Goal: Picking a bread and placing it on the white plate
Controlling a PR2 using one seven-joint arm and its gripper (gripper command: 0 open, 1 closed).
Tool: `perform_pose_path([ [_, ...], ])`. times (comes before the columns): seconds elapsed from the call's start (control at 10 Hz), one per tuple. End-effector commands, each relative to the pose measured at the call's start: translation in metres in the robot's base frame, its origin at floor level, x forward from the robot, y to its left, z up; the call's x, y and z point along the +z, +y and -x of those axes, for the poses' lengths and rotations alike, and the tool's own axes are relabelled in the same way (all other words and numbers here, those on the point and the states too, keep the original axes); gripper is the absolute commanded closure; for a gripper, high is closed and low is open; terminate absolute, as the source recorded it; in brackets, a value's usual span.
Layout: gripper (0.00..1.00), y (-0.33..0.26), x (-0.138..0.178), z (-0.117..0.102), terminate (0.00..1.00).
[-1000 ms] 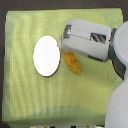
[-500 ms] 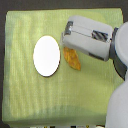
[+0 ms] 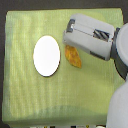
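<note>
A desk [image 3: 30, 100] covered with a pale yellow-green cloth [image 3: 75, 95] filled nearly the whole exterior view, with a dark strip of background along the top edge. On the cloth, towards the exterior view's left, the white plate [image 3: 47, 56] was lying flat and bare. Just beside the plate's right rim, apart from it by a narrow strip of cloth, the bread [image 3: 75, 57] was seen hanging from the jaws above the desk, its pointed lower end aimed down and to the exterior view's right. Its upper end was hidden under the robot's grey and white arm [image 3: 92, 37], which reached in from the exterior view's right.

The jaws [image 3: 68, 44] appeared to be clamped on the bread. A lift was evident; the bread appeared to hang clear of the cloth.

Several risks were judged likely from here. Only one end of the bread seemed to be in the grip of the jaws, so an off-centre hold could let the loaf swing or slip out during the lift. The bumpy, tapered crust could be squeezed out sideways. The close plate could be nudged by the arm.
</note>
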Motion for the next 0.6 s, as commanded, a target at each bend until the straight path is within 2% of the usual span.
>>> perform_pose_path([
  [0.0,1.00,-0.016,0.003,-0.005,0.00],
  [0.2,1.00,-0.017,0.010,-0.004,0.00],
  [0.3,1.00,-0.019,0.040,-0.004,0.00],
  [0.5,1.00,-0.019,0.075,-0.003,0.00],
])
